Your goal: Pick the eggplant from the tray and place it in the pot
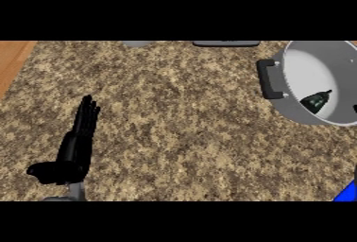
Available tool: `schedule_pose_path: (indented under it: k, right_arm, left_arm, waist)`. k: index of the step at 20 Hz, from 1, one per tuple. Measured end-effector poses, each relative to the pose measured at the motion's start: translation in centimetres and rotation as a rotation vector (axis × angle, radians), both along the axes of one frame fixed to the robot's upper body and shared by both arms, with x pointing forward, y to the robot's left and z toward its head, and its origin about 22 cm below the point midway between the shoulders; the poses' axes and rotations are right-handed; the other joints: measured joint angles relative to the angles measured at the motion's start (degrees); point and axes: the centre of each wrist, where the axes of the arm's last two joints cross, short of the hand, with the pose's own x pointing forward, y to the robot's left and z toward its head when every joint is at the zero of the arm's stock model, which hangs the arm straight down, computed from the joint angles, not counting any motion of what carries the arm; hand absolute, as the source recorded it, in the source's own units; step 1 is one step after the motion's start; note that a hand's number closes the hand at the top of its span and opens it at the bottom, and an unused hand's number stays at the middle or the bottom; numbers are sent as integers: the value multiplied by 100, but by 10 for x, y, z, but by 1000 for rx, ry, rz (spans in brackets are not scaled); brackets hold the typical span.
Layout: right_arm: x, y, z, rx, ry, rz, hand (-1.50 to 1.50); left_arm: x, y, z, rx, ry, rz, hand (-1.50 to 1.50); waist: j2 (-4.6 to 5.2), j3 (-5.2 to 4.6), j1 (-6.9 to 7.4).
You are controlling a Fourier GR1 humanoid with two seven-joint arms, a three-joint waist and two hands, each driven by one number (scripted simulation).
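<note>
The speckled brown counter fills nearly the whole head view, with a strip of wood-coloured surface at its upper left edge. At the upper right stands the grey pot, cut off by the view's right side, its black handle facing toward the middle of the counter. Inside the pot, low against the near wall, lies a small dark object with a green tint, which I take to be the eggplant; it is too small to identify with certainty. No tray shows anywhere, unless the blue corner at the lower right edge belongs to it, which I cannot tell.

The left hand rests at the lower left, well apart from the pot, fingers straight and pointing up the view, thumb out to the side, holding nothing. The right hand does not show at all.

Judging from this layout, the main work looks done: the eggplant appears to sit in the pot already. What is left, if anything, is only the right arm settling out of sight.
</note>
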Motion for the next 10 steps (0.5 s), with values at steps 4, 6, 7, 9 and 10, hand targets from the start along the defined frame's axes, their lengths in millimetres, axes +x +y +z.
schedule_pose_path:
  k: [4, 6, 7, 9, 10]
  right_arm:
    - [-23, -5, -3, -10, -12, -18, -150]
    - [-35, -9, 0, -19, -34, -41, -150]
    - [-42, -8, 0, -18, -44, -53, -150]
    - [-51, -10, 4, -27, -62, -76, -150]
    - [-56, -10, 1, -29, -66, -83, -150]
  left_arm:
    - [2, -3, 2, 0, -4, -5, 0]
    - [0, -4, -2, 1, -2, -3, 0]
    - [0, -2, -1, 4, -1, -4, 0]
    - [0, -7, -5, 3, 0, -3, 0]
    - [5, -7, -6, 4, 2, -6, 0]
  waist:
    - [3, 3, 1]
    - [3, 3, -1]
    - [1, 0, -7]
    - [2, 0, -8]
    - [3, -1, -8]
